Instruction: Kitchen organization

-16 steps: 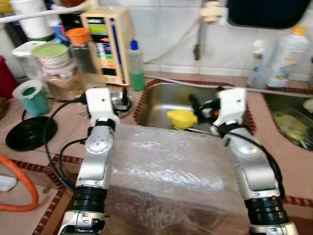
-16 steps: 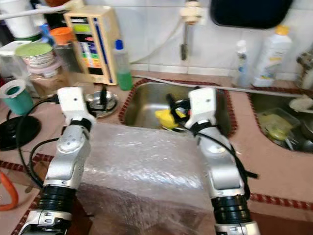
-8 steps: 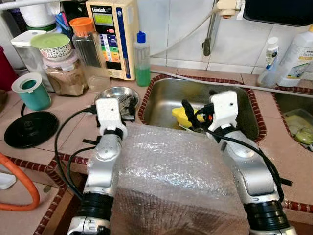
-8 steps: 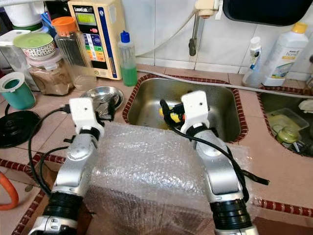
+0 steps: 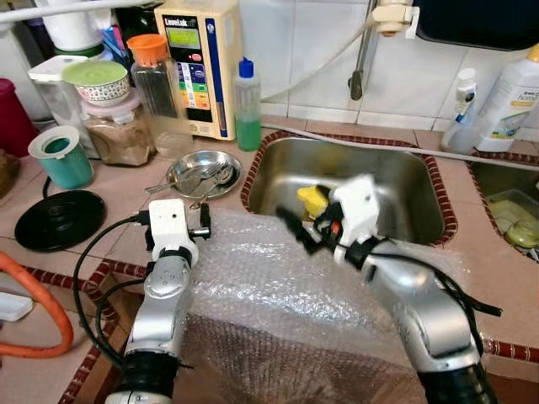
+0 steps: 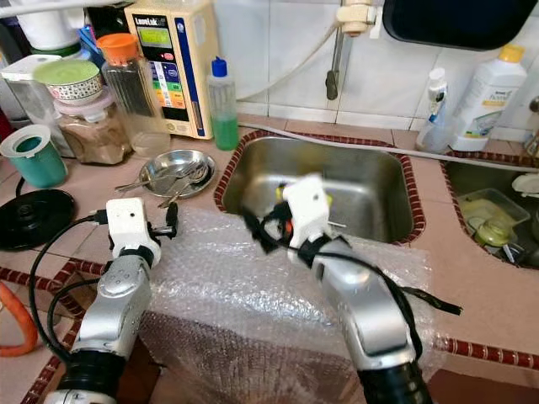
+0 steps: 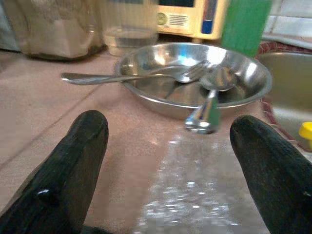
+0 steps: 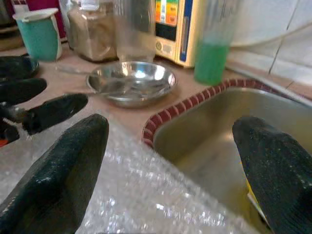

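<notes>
While a tiled counter point(image 5: 101, 177) runs under the whole scene, a broad sheet of bubble wrap point(image 5: 278, 295) lies draped over its front edge between the two silver arms, reaching up to the rim of the steel sink point(image 5: 396, 181). Inside that sink sits a yellow object point(image 5: 312, 198), partly hidden by the right arm. Behind on the counter stand a cream appliance point(image 5: 200, 63), a green soap bottle point(image 5: 247, 105) and a teal cup point(image 5: 61, 157). Over the wrap's upper edge, the right hand point(image 5: 296, 232) hovers with its fingers spread apart. Just short of a steel dish point(image 7: 195, 78) holding spoons point(image 7: 146, 76), the left hand point(image 7: 170, 161) sits low over the counter, fingers likewise wide apart and empty.
</notes>
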Robot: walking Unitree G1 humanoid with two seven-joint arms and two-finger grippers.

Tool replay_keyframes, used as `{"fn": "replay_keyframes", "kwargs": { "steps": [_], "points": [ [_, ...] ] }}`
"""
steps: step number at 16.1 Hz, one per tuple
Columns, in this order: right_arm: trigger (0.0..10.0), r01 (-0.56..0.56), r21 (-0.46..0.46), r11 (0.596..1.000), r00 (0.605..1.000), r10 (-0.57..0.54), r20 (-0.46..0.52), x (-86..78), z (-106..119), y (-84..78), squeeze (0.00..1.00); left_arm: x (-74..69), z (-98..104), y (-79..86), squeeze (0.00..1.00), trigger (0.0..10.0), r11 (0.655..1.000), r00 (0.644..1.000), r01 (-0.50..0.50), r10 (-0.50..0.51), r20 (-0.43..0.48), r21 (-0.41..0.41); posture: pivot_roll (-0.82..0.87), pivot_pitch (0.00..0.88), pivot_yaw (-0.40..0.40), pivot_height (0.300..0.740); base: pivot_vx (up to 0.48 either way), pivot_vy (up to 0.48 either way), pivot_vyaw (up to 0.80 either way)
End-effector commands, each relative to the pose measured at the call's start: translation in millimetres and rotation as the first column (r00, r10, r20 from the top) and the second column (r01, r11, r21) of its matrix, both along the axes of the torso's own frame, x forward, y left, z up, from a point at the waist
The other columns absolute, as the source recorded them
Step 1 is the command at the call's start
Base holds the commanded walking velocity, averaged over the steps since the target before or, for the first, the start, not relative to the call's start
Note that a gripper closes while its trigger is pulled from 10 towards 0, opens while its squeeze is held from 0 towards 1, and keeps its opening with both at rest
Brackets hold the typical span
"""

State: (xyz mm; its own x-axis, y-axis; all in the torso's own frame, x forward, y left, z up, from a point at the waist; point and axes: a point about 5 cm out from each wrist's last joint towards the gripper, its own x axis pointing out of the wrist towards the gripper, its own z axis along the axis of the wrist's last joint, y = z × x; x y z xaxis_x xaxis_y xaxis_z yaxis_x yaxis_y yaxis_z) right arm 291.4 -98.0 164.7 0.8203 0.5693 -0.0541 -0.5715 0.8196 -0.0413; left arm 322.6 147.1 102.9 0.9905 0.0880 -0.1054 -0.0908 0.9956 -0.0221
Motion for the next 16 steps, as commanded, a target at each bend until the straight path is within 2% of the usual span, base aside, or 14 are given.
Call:
{"fn": "replay_keyframes", "kwargs": {
  "steps": [1, 2, 6, 7, 8, 9, 12, 16],
  "points": [
    [10.0, 0.001, -0.003, 1.000, 1.000, -0.001, 0.004, 0.5, 3.1, 0.5, 0.00, 5.4, 3.4, -6.3, 0.00, 10.0, 0.999, 0.999, 0.039, -0.039, 0.006, -0.015, -0.08, 0.000, 0.063, 0.740, 0.000, 0.000, 0.00],
    [10.0, 0.007, -0.010, 1.000, 1.000, -0.007, -0.006, 0.2, 1.0, 1.0, 0.00, 10.5, 8.5, -12.5, 0.00, 10.0, 0.997, 0.997, 0.068, -0.068, 0.021, -0.035, -0.08, 0.000, 0.071, 0.740, 0.000, 0.000, 0.00],
    [10.0, 0.013, -0.029, 0.999, 1.000, -0.013, -0.004, -1.4, 1.4, 1.6, 0.00, 17.1, 9.7, -18.2, 0.00, 10.0, 0.994, 0.995, 0.098, -0.098, 0.018, -0.039, -0.09, 0.000, 0.084, 0.740, 0.000, 0.000, 0.00],
    [10.0, 0.016, -0.033, 0.999, 1.000, -0.016, -0.005, -1.6, 1.0, 0.4, 0.00, 19.5, 7.5, -18.6, 0.00, 6.7, 0.994, 0.995, 0.097, -0.096, 0.005, -0.053, -0.09, 0.000, 0.087, 0.740, 0.000, 0.000, 0.00],
    [10.0, 0.015, -0.030, 0.999, 1.000, -0.016, -0.008, -2.1, 0.8, 0.0, 0.00, 20.7, 5.4, -18.0, 0.00, 0.8, 0.994, 0.996, 0.090, -0.091, -0.012, -0.065, -0.09, 0.000, 0.088, 0.740, 0.000, 0.000, 0.00],
    [10.0, 0.004, -0.027, 1.000, 1.000, -0.004, -0.017, -3.7, -0.1, 0.0, 0.00, 22.3, 3.1, -17.2, 0.00, 0.0, 0.993, 0.996, 0.085, -0.088, -0.027, -0.082, -0.10, 0.000, 0.089, 0.740, 0.000, 0.000, 0.00],
    [10.0, -0.029, -0.033, 0.999, 0.999, 0.028, -0.039, -7.0, -2.2, 0.5, 0.00, 25.0, 1.5, -16.2, 0.00, 0.0, 0.992, 0.996, 0.079, -0.083, -0.035, -0.103, -0.10, 0.000, 0.086, 0.740, 0.000, 0.000, 0.00],
    [10.0, -0.021, -0.051, 0.998, 0.999, 0.019, -0.039, -5.2, -3.2, -1.0, 0.00, 28.9, 3.4, -16.4, 0.00, 0.0, 0.991, 0.997, 0.075, -0.077, -0.020, -0.107, -0.09, 0.000, 0.080, 0.740, 0.000, 0.000, 0.00]
  ]
}}
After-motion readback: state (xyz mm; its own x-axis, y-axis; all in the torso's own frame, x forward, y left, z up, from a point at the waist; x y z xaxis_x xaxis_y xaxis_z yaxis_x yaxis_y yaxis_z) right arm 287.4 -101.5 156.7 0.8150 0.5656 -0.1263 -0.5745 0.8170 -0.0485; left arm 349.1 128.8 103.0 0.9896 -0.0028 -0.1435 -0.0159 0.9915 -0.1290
